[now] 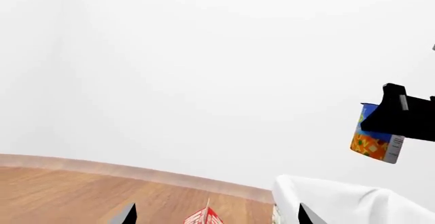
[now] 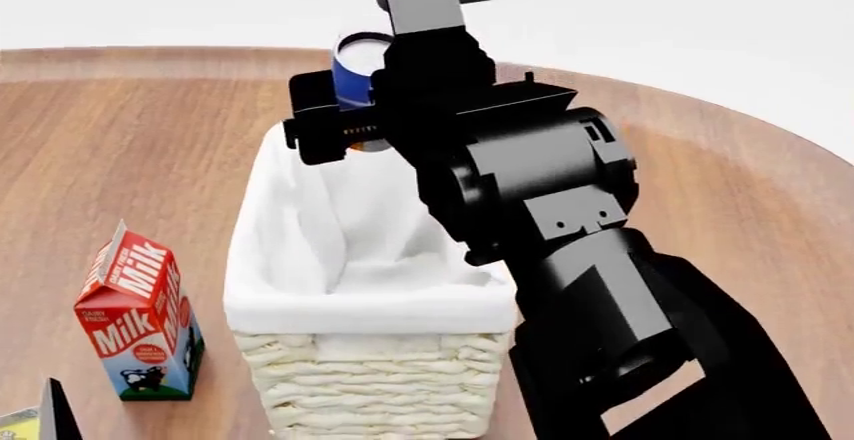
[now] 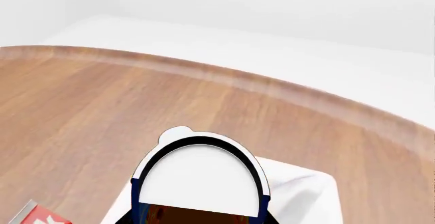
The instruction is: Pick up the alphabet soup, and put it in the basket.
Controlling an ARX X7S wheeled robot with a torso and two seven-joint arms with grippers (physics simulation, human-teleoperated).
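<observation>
Blue-labelled alphabet soup point(image 2: 352, 70) hangs in the air, clamped between the jaws of the right gripper point(image 2: 350, 120), above the far end of the basket point(image 2: 367, 380) and clear of its white cloth lining point(image 2: 287, 260). On the wooden tabletop point(image 2: 120, 150), a red milk carton point(image 2: 139, 312) stands just beside the basket. Only two dark fingertips point(image 1: 128, 215) of the left gripper point(image 1: 216, 216) show, set apart with nothing between them.
</observation>
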